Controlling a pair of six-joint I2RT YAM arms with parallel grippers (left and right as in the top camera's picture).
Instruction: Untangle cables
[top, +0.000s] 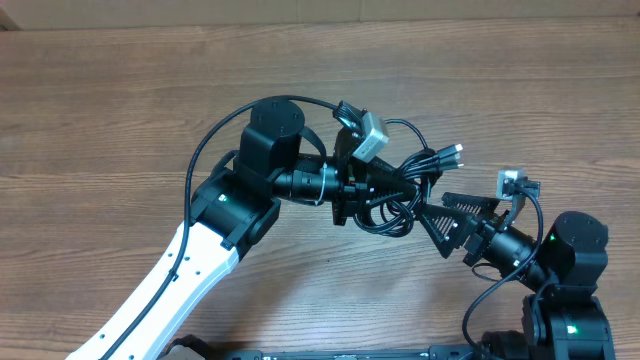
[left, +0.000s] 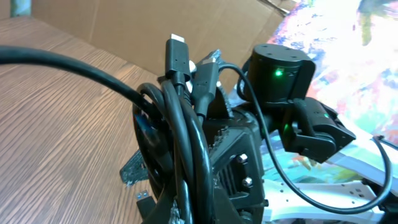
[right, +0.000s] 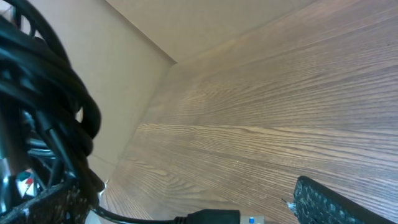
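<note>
- Over the middle of the brown wood-grain table (top: 120, 100), my left arm reaches in from the lower left with its white link stretched out. My left gripper (top: 352, 193) is pressed together on the bundle of thin black cables (top: 400, 185).
- My right arm sits folded at the lower right edge, forearm angled up and to the left. My right gripper (top: 445, 218) is spread wide just beside the right side of the bundle, pinching nothing.
- The cables form tangled loops between my two grippers. A silver-tipped plug (top: 455, 152) sticks out to the upper right, and the grey box near the top of the knot is my left wrist camera.
- In my left wrist view the cables fill the foreground and hide my own fingertips; two plug ends stand up from the bundle.
- In my right wrist view the loops crowd the left edge and are cut off by the frame. One textured black finger (right: 329, 202) shows at the lower right, apart from them.
- I cannot tell whether the lowest loops rest on the table, or whether my right fingertip touches the nearest loop.
</note>
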